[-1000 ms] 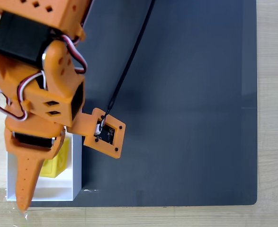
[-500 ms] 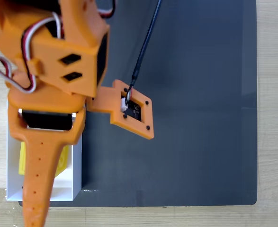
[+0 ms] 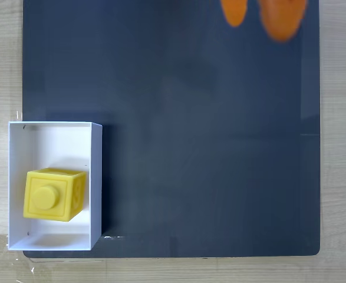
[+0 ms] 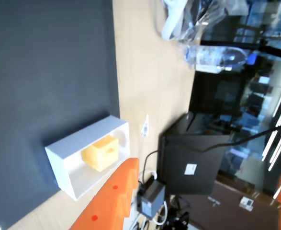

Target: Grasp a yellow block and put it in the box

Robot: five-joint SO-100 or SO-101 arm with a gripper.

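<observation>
Yellow block point(image 3: 53, 194) sits inside the box point(image 3: 19, 128).

My gripper point(image 3: 260, 16) shows in the fixed view as two blurred orange fingertips point(image 3: 234, 12) at the top edge, set apart with a gap between them. In the wrist view my orange finger point(image 4: 112, 199) juts in from the bottom edge, holding nothing.

Yellow block point(image 3: 53, 194) inside the box point(image 3: 55, 130), at the mat's point(image 3: 208, 147) lower-left corner.
</observation>
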